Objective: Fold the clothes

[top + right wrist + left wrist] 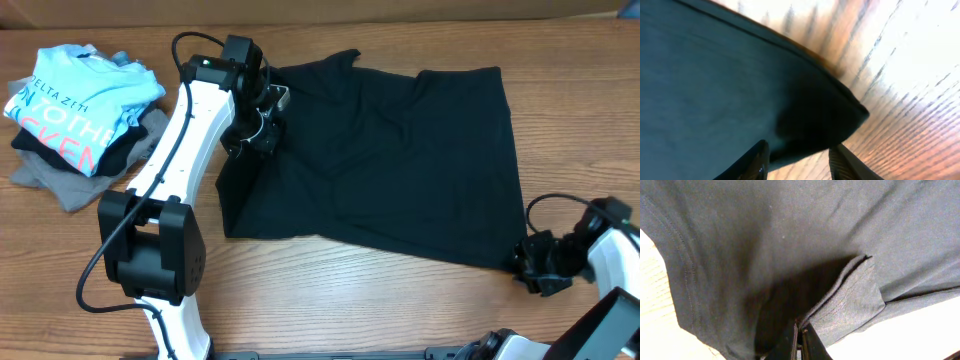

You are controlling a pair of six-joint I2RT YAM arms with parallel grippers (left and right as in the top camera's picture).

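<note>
A black T-shirt (390,160) lies spread across the middle of the wooden table. My left gripper (262,128) is shut on a fold of the shirt's left side; the left wrist view shows its fingers (800,342) pinching the dark cloth (790,240). My right gripper (528,262) is open at the shirt's front right corner. The right wrist view shows its fingers (800,160) apart, astride the corner of the cloth (810,120), which lies on the wood.
A pile of folded clothes (80,110), topped by a light blue printed shirt over black and grey items, sits at the far left. Bare wooden table (330,300) runs along the front edge.
</note>
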